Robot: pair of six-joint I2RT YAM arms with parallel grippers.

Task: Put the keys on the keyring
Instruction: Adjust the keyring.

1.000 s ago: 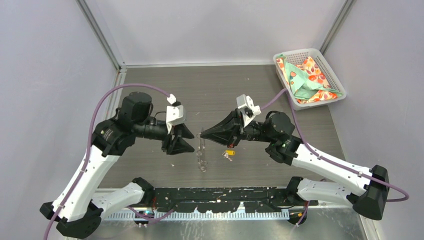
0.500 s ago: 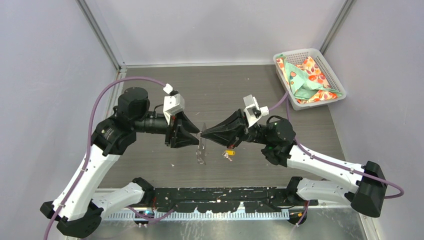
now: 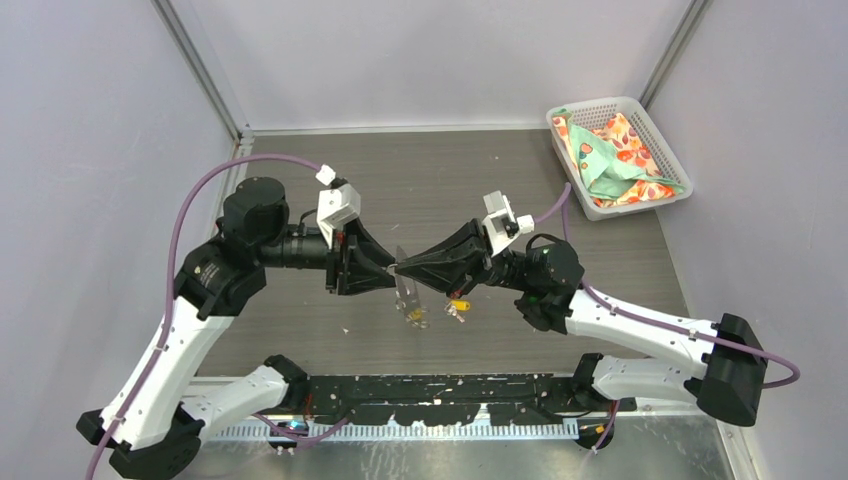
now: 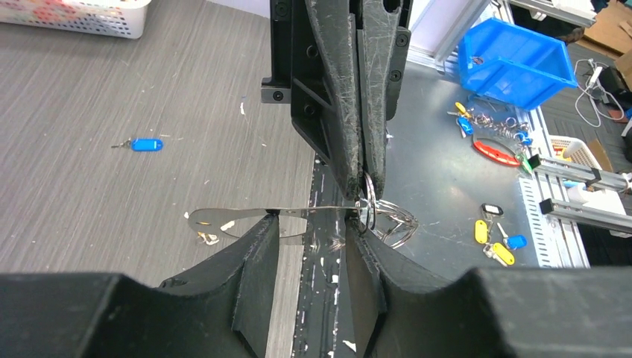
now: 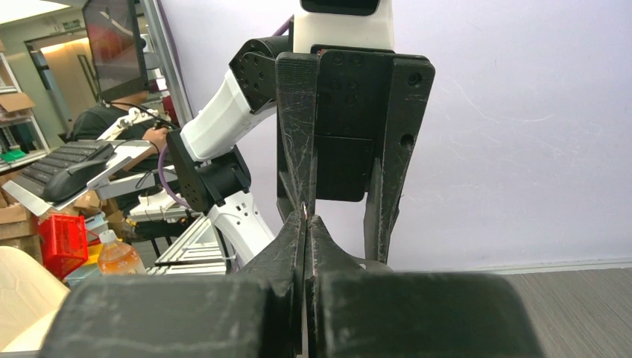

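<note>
Hard to make out from above: the thin grey keyring [image 3: 409, 295], just a pale sliver dangling where the black wedge-shaped left gripper [image 3: 390, 270] and right gripper [image 3: 402, 268] meet tip to tip above the grey wood-grain table [image 3: 450, 170]. Clearer from the left wrist: a flat silvery strip ending in small metal rings, held off the table. Right gripper clamped together on the ring end. Left gripper's 2 scuffed fingers [image 4: 253, 246] apart, straddling the strip; contact impossible to judge. Blue plastic-headed key [image 4: 145, 144] flat on the table, well apart, not found in the top view. Yellow-headed key [image 3: 460, 304] on the table under the right arm, silver blade barely visible. White plastic mesh basket [image 3: 590, 105] with patterned cloth [image 3: 610, 160] at the far right corner, cut off in the left wrist view.
</note>
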